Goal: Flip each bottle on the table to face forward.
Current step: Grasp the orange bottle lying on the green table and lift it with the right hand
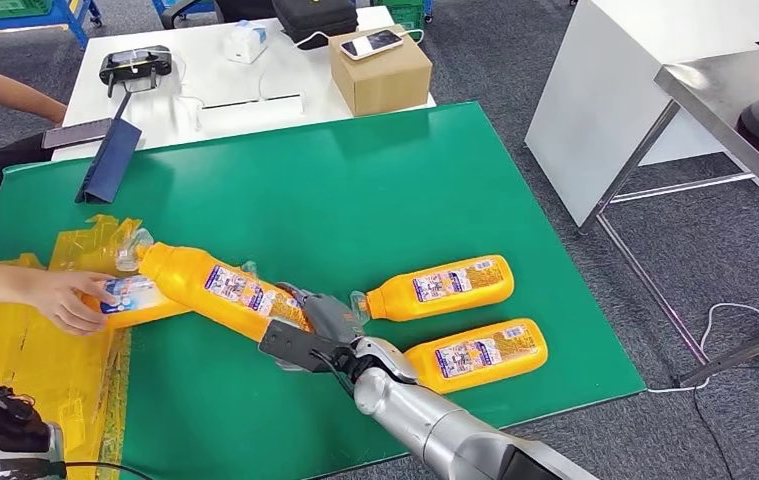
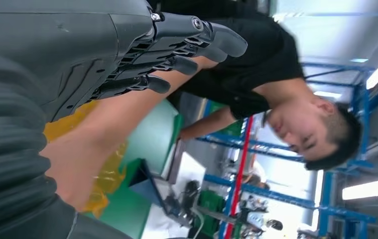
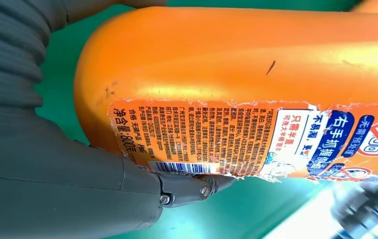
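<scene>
We were partway through turning one orange bottle (image 1: 223,288): our right hand (image 1: 307,342) gripped its base end, the fingers (image 3: 127,189) pressed under the label, while the body ran away from the hand toward a person's hand (image 1: 60,297) holding another bottle (image 1: 135,298). The next move, we judged, called for rolling it label-up and setting it down beside the two finished bottles (image 1: 455,315) lying just beyond our wrist. Our left hand (image 2: 127,59) held nothing, fingers apart.

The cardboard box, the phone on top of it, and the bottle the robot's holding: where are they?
cardboard box (image 1: 383,80): head view, its front wall.
phone (image 1: 371,43): head view, its screen.
held bottle (image 1: 220,287): head view, its label; the right hand (image 1: 317,335) grips its base.
</scene>
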Motion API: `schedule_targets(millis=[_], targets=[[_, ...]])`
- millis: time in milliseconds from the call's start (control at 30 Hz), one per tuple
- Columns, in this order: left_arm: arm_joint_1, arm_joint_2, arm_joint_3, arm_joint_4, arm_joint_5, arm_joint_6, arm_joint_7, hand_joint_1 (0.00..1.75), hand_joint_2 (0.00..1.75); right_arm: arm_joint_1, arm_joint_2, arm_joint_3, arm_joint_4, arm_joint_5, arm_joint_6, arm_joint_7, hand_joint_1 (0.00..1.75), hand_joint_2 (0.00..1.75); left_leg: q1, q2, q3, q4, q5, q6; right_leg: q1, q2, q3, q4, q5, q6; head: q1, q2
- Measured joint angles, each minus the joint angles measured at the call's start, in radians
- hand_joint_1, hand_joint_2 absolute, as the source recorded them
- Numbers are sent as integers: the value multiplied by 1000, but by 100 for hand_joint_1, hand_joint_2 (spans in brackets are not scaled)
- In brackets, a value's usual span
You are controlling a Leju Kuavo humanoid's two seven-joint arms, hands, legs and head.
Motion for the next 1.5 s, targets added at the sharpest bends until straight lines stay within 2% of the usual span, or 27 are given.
schedule_targets(millis=[133, 267, 367, 500, 767, 1067, 1267, 1500], targets=[[19, 1, -3, 6, 66, -157, 139, 0, 175, 19, 0, -29, -29, -11, -45, -62, 175, 175, 0, 0, -2, 0, 0, 0, 0, 0, -2, 0, 0, 0, 0, 0], [63, 2, -67, 16, 121, -348, 244, 0, 175, 43, 1, -85, -59, 48, -60, -113, 175, 175, -1, 0, -2, 0, 0, 0, 0, 0, -2, 0, 0, 0, 0, 0], [121, 2, -144, 1, 165, -461, 290, 0, 175, 64, 2, -133, -84, 114, -52, -120, 175, 175, -1, 0, -2, 0, 0, 0, 0, 0, -2, 0, 0, 0, 0, 0], [196, 2, -237, -50, 164, -526, 292, 0, 175, 86, 2, -169, -112, 159, -28, -113, 175, 175, -1, 0, -3, 0, -1, 0, 0, 0, -4, 0, 0, 0, 0, 0], [290, -2, -369, -166, 75, -543, 251, 0, 175, 120, 4, -178, -163, 168, 7, -89, 175, 175, -1, 0, -4, 0, -1, 0, 0, 0, -4, 0, 0, 0, 0, 0], [350, -11, -461, -256, -28, -524, 201, 0, 175, 137, 6, -153, -202, 157, 48, -59, 175, 175, -1, 0, -4, 0, -1, 0, 0, 0, -4, 0, 0, 0, 0, 0], [371, -16, -505, -287, -85, -492, 174, 0, 175, 140, 9, -63, -230, 137, 76, -10, 175, 175, -1, 0, -4, 0, -1, 0, 0, 0, -4, 0, 0, 0, 0, 0], [385, -18, -519, -292, -105, -470, 168, 0, 175, 143, 12, 82, -276, 148, 94, 18, 175, 175, 0, 0, -4, 0, -1, 0, 0, 0, -4, 0, 0, 0, 0, 0]])
